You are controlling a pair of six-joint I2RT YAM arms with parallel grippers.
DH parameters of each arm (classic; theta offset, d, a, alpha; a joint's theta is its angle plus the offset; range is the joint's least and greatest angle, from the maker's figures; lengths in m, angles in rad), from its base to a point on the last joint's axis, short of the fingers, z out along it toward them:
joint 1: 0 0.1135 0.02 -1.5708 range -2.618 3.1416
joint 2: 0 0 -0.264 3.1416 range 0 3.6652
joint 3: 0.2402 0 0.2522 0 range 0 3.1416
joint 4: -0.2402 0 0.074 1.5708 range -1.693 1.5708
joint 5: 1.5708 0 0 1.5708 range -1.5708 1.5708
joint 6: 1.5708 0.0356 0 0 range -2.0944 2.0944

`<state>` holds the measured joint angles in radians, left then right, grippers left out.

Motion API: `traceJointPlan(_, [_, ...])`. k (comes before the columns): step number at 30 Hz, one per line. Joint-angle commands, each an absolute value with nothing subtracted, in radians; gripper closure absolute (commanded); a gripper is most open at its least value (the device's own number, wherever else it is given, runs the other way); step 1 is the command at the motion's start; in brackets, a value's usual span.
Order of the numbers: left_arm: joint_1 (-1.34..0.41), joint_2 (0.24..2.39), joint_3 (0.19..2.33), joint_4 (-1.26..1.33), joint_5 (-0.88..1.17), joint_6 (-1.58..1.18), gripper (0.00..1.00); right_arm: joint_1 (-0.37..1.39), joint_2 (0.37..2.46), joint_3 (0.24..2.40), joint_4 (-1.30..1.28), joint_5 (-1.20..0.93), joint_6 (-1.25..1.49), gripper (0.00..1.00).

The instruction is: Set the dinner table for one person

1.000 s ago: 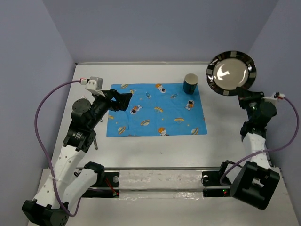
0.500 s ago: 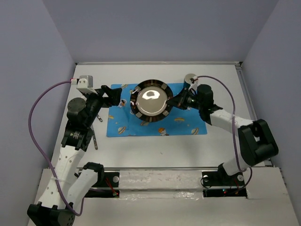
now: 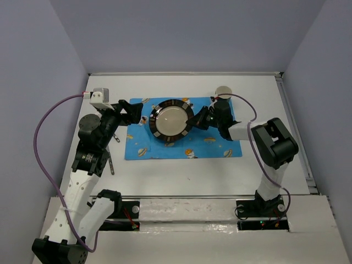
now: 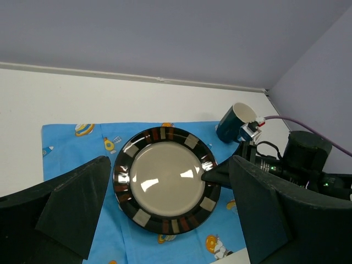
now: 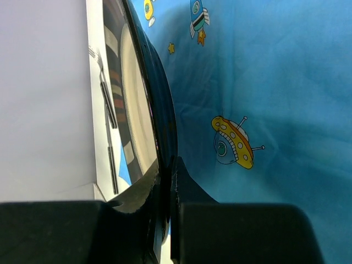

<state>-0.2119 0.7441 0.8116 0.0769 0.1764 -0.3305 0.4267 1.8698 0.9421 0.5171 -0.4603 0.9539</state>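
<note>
One plate hangs just above one blue mat, the right gripper clamping its rim. One mug stands far right. The left gripper gapes, empty.

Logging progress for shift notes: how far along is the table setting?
Done: blue mat spread, mug at its far right corner. In hand: right gripper clamps the plate at the mat's middle, not released. To do: fork lies on the table beside the mat; left gripper open.

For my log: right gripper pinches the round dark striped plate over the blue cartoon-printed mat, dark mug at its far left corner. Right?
No. Top external view shows the dark mug at the far right corner of the mat; the right gripper does pinch the plate.
</note>
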Motion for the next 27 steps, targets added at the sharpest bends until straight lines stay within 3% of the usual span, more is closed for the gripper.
traceJointPlan(1, [-0.215, 0.733, 0.818, 0.123, 0.196, -0.327, 0.01, 0.462, 1.861, 1.026, 0.747, -0.499, 1.005, 1.00])
traceJointPlan(8, [-0.224, 0.730, 0.818, 0.124, 0.204, -0.328, 0.01, 0.471, 1.913, 1.034, 0.712, -0.492, 0.996, 1.00])
traceJointPlan(12, [-0.225, 0.730, 0.816, 0.124, 0.201, -0.327, 0.01, 0.471, 1.905, 1.011, 0.700, -0.466, 0.982, 0.93])
traceJointPlan(19, [-0.225, 0.735, 0.816, 0.121, 0.184, -0.330, 0.01, 0.471, 1.911, 1.015, 0.591, -0.446, 0.944, 0.55])
traceJointPlan(20, [-0.225, 0.736, 0.816, 0.120, 0.181, -0.328, 0.01, 0.471, 1.910, 1.017, 0.575, -0.443, 0.936, 0.54])
traceJointPlan(21, [-0.225, 0.738, 0.816, 0.118, 0.175, -0.328, 0.01, 0.471, 1.908, 1.022, 0.556, -0.440, 0.930, 0.45])
traceJointPlan(27, [-0.222, 0.764, 0.821, 0.089, 0.091, -0.331, 0.01, 0.482, 1.859, 1.068, 0.364, -0.370, 0.821, 0.25])
